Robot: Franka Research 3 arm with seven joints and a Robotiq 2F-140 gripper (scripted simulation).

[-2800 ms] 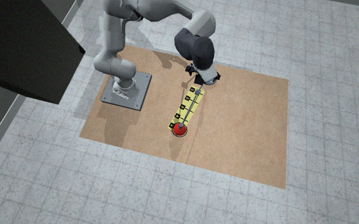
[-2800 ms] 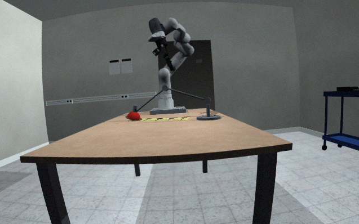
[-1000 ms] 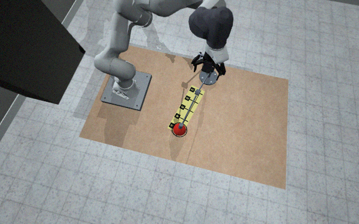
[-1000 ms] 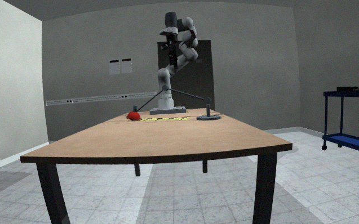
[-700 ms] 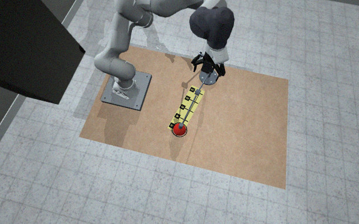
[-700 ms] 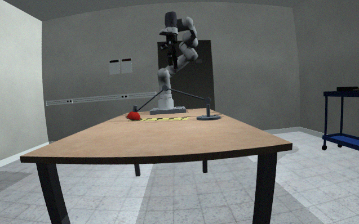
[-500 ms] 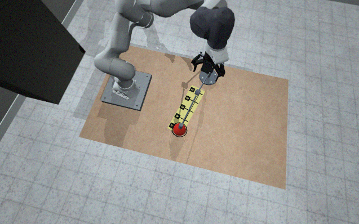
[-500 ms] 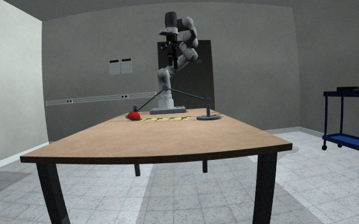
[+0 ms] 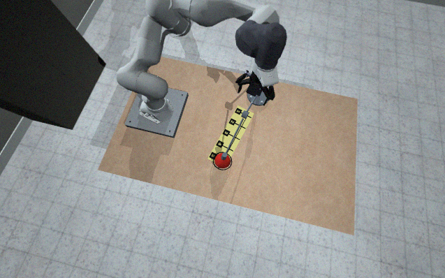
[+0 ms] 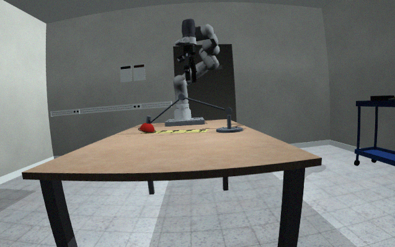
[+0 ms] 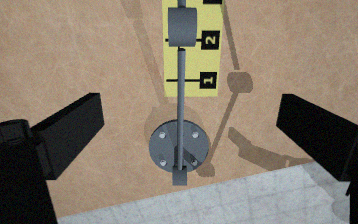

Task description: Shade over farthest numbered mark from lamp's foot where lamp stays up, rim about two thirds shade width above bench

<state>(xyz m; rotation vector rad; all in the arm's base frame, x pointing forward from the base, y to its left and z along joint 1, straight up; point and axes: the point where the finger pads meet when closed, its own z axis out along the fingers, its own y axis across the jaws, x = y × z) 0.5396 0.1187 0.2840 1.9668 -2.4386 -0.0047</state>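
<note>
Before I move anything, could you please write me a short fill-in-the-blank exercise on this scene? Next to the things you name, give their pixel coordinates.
The dome of the lamp's shade [image 9: 222, 161] [image 10: 147, 127] is coloured ____.
The strip [image 9: 230, 140] [image 10: 181, 131] [image 11: 172, 89] with the numbered marks is ____.
The mark nearest the lamp's foot [image 9: 255, 101] [image 10: 221, 130] [image 11: 158, 150] bears the number ____.
The gripper [image 9: 256, 91] [image 10: 190, 69] [image 11: 190, 109] has its fingers spread ____, with nothing held between them.

Missing words, in order: red; yellow; 1; apart.
</note>
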